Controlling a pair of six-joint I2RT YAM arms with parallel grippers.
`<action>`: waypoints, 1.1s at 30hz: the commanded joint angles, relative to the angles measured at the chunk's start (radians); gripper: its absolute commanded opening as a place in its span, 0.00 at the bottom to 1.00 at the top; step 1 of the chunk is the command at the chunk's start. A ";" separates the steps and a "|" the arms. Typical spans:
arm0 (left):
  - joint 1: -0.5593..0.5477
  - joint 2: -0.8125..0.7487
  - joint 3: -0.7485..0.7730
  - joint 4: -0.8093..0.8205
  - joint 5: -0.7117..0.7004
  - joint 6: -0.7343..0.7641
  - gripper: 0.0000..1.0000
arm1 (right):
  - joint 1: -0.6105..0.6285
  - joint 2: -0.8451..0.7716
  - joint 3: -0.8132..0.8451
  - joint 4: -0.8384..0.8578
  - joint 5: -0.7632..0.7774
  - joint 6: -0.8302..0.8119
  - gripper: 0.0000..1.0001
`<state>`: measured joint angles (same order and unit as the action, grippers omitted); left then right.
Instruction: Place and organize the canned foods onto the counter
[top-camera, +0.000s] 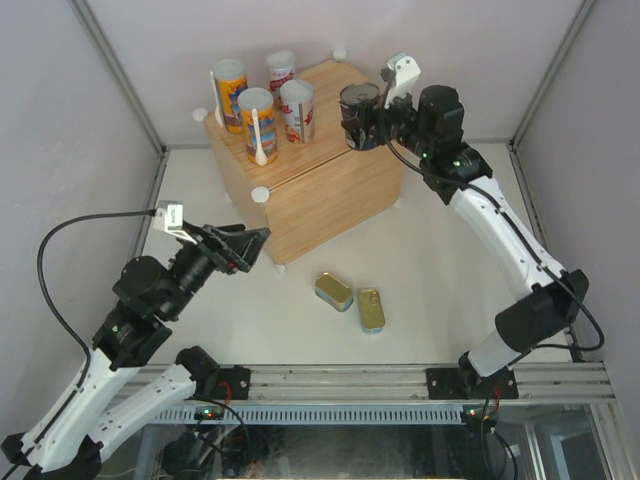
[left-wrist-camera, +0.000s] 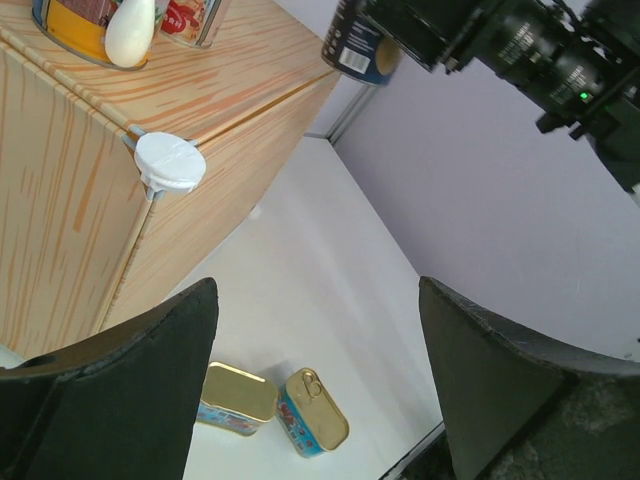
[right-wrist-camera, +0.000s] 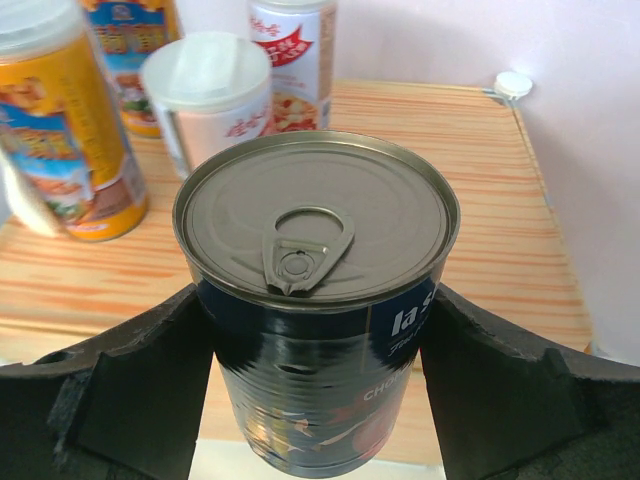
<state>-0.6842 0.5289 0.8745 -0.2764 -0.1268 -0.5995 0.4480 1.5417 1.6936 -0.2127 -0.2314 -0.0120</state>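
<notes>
The wood-grain counter (top-camera: 330, 195) stands at the back of the table. On it are two orange-blue tubes (top-camera: 258, 125) with white spoons and two white-red tubes (top-camera: 298, 110). My right gripper (top-camera: 368, 122) is shut on the dark-blue silver-topped can (right-wrist-camera: 318, 300) and holds it above the counter's right edge (right-wrist-camera: 520, 270). Two flat gold-teal tins (top-camera: 334, 291) (top-camera: 371, 310) lie on the white table in front of the counter; they also show in the left wrist view (left-wrist-camera: 238, 399) (left-wrist-camera: 313, 412). My left gripper (top-camera: 250, 248) is open and empty, to the left of the tins.
White round caps (top-camera: 260, 194) mark the counter's corners; one is close in the left wrist view (left-wrist-camera: 170, 162). Grey walls enclose the table on three sides. An aluminium rail (top-camera: 400, 380) runs along the near edge.
</notes>
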 joint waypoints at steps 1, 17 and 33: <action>0.005 0.006 0.010 0.010 0.044 0.022 0.85 | -0.034 0.032 0.129 0.256 -0.018 -0.023 0.00; 0.005 0.081 -0.018 0.040 0.134 0.073 0.85 | -0.080 0.344 0.357 0.377 -0.009 -0.027 0.00; 0.016 0.124 -0.027 0.037 0.127 0.159 0.85 | -0.083 0.590 0.642 0.400 0.007 -0.029 0.00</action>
<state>-0.6811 0.6384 0.8627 -0.2718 -0.0143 -0.4919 0.3668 2.1475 2.2189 -0.0116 -0.2333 -0.0307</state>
